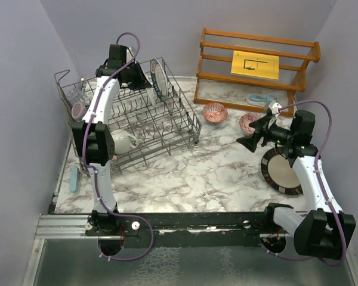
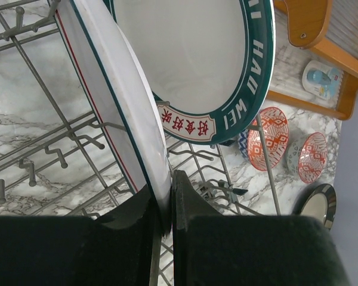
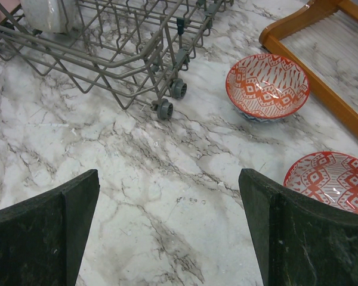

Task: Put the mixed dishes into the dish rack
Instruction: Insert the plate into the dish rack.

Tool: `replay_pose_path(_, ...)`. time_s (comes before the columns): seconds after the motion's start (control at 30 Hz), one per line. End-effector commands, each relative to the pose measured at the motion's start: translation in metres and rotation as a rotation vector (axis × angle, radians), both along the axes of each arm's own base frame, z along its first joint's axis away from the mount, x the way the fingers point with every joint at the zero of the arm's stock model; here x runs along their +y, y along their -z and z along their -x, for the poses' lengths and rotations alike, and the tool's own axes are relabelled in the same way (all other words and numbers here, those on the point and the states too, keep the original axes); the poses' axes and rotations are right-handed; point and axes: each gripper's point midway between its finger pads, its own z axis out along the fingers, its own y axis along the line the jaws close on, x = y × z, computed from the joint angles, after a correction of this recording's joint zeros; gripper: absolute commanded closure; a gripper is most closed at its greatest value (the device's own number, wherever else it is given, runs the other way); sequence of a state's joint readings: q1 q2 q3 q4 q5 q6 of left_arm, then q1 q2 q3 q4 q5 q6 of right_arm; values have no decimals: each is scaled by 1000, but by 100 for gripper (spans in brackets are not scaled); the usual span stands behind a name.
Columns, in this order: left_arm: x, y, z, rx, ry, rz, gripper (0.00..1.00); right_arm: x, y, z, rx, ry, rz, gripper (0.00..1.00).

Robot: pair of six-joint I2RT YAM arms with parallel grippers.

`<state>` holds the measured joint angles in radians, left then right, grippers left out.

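My left gripper (image 2: 169, 179) (image 1: 142, 76) is shut on the rim of a white plate (image 2: 125, 107) edged with thin teal and red lines, held upright over the dish rack's (image 1: 167, 128) far end. Just behind that plate is the lettered teal-rimmed plate (image 2: 227, 113) (image 1: 161, 80). A white mug (image 1: 124, 142), a mauve mug (image 1: 79, 110) and a clear glass (image 1: 77, 94) sit in the rack. My right gripper (image 3: 168, 176) (image 1: 250, 140) hangs open over bare marble. Near it are two red-patterned bowls (image 3: 267, 86) (image 3: 331, 179) and a dark-rimmed beige plate (image 1: 281, 171).
An orange-brown wooden shelf (image 1: 256, 65) with a yellow card stands at the back right, a small pale-blue item (image 1: 259, 99) at its foot. A flat light-blue piece (image 1: 75, 177) lies by the table's left edge. The rack's little wheels (image 3: 170, 98) rest on the marble.
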<state>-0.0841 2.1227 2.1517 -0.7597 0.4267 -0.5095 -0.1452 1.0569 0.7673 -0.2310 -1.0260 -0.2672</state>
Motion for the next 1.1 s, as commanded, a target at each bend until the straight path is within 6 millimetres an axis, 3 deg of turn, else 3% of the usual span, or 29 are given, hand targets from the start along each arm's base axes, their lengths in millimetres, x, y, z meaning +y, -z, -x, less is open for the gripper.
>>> replay_pose_path(0.0,2,-10,-12,-61,7,12,86,-2,-3,-2,-28,4,16,0)
replay_pose_path(0.13,2,-11,-14,-69,5,12,73,-2,-4,-2,-32,3,17,0)
replay_pose_path(0.4,1,-29,-11,-112,8,23,59,-2,-4,-1,-31,2,15,0)
replay_pose_path(0.8,-2,-89,8,-293,19,65,55,1,-6,3,-37,-23,9,0)
replay_pose_path(1.07,-5,-132,49,-505,22,148,54,4,-7,6,-39,-46,0,0)
